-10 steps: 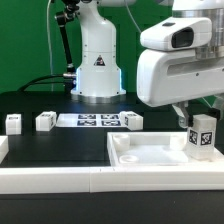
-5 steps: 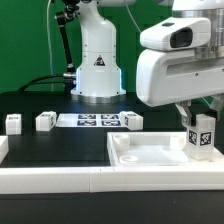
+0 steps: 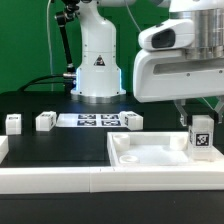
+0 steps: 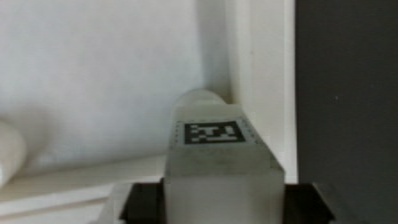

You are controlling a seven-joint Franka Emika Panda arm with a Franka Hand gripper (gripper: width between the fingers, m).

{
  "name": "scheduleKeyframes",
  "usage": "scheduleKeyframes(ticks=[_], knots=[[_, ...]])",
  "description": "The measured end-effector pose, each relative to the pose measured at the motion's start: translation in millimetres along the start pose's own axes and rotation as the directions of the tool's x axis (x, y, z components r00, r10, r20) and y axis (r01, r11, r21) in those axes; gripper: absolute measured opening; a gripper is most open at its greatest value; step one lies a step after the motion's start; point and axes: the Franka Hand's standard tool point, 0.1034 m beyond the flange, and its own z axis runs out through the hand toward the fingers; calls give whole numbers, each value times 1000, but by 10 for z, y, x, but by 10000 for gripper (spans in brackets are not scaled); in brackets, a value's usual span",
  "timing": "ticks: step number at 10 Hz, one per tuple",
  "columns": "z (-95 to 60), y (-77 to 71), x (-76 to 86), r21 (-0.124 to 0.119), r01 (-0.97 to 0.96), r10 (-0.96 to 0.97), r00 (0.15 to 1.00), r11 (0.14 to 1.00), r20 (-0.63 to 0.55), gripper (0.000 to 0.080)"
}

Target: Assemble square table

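Note:
The square table top [image 3: 150, 157], a white tray with a raised rim, lies at the exterior view's front right. A white block leg [image 3: 202, 135] with a black-and-white tag stands upright over the top's right corner. My gripper [image 3: 201, 118] comes down from above and is shut on this leg. In the wrist view the leg [image 4: 217, 160] fills the gap between the two black pads [image 4: 143, 202], with the white top [image 4: 107, 80] beneath it. Whether the leg's foot touches the top cannot be told.
Three more loose legs [image 3: 13, 123] [image 3: 45, 121] [image 3: 132, 119] sit on the black table at the back, around the marker board [image 3: 95, 120]. The arm's white base [image 3: 97, 70] stands behind them. A white border rail [image 3: 50, 182] runs along the front.
The jaws have closed on the leg. The gripper has turned in place.

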Motion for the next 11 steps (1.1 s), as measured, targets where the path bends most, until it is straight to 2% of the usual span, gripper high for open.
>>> scheduleKeyframes(ticks=[2, 5, 7, 9, 11], knots=[[4, -10, 3, 2, -192, 192, 981, 981, -5, 290], [8, -13, 18, 20, -487, 487, 873, 873, -10, 290], [11, -24, 13, 20, -593, 593, 805, 805, -8, 290], [14, -38, 6, 25, -711, 711, 703, 702, 3, 290], [11, -20, 33, 23, -738, 738, 674, 674, 25, 290]])
